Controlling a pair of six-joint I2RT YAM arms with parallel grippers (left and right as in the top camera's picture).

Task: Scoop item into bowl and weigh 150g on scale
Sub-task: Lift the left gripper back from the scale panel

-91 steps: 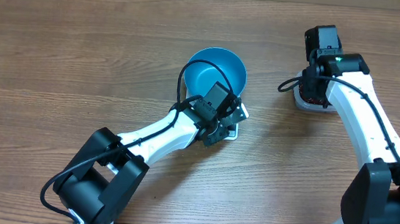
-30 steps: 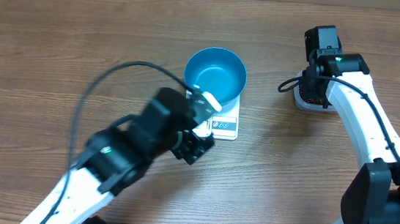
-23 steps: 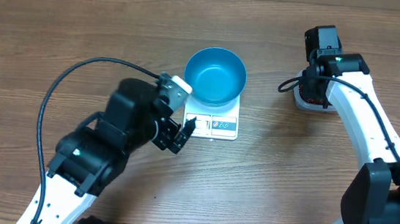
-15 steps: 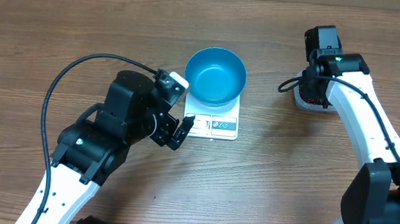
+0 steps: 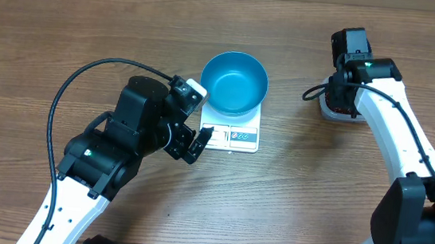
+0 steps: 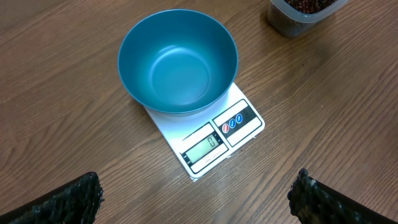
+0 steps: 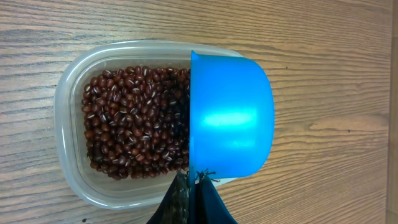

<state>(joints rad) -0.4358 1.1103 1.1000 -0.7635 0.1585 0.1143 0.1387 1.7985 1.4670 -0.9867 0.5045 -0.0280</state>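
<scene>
Right claw [image 7: 191, 182] pinches a glossy blue scoop [image 7: 230, 118] over oval beans [image 7: 130, 118]; left claw [image 6: 193, 205] gapes wide, empty.

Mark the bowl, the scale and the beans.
blue bowl [image 6: 178, 65]: left wrist view, inner floor.
white scale [image 6: 210, 140]: left wrist view, front panel at the display.
red-brown beans [image 7: 127, 121]: right wrist view, middle of the heap.

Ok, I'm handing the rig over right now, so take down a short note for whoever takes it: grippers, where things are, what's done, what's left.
Left gripper: open, empty, beside the scale.
Right gripper: shut on the blue scoop, held above the clear tub of beans.
Bowl: empty, sitting on the scale; display seems to read zero.
Done: bowl placed on the scale.
Left: scoop beans into the bowl until it shows 150 g.
</scene>
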